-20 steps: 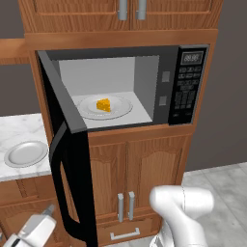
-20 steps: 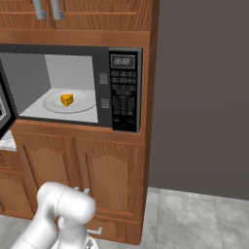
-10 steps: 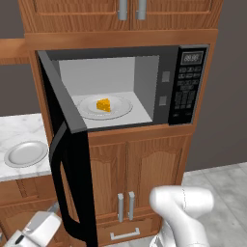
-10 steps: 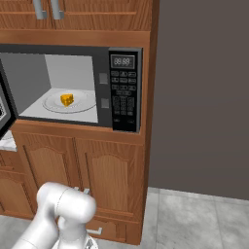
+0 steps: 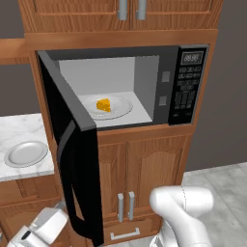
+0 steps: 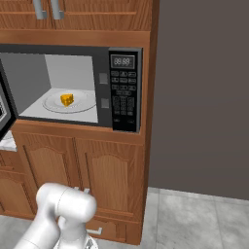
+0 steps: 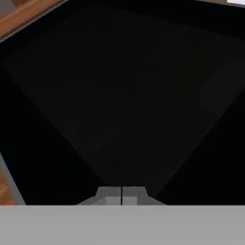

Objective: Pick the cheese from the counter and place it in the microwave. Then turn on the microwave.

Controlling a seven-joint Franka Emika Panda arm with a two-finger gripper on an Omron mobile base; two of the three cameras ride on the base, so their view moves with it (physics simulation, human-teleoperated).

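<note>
The cheese lies on a round glass plate inside the microwave, whose light grey inside is exposed. Its black door is swung wide open to the left, with the curved handle on its outer face. My hand hangs low at the left, outside the door near its bottom edge. In the hand view my gripper is shut with nothing in it, close against the door's dark glass. The button panel sits on the microwave's right.
The marble counter lies left of the microwave with a round grey plate on it. Wooden cabinet doors with silver handles stand below the microwave. A dark wall and grey floor lie to the right.
My hand has shifted slightly beside the door's lower edge. Cheese and plate have not moved; the door has swung slightly toward closed.
</note>
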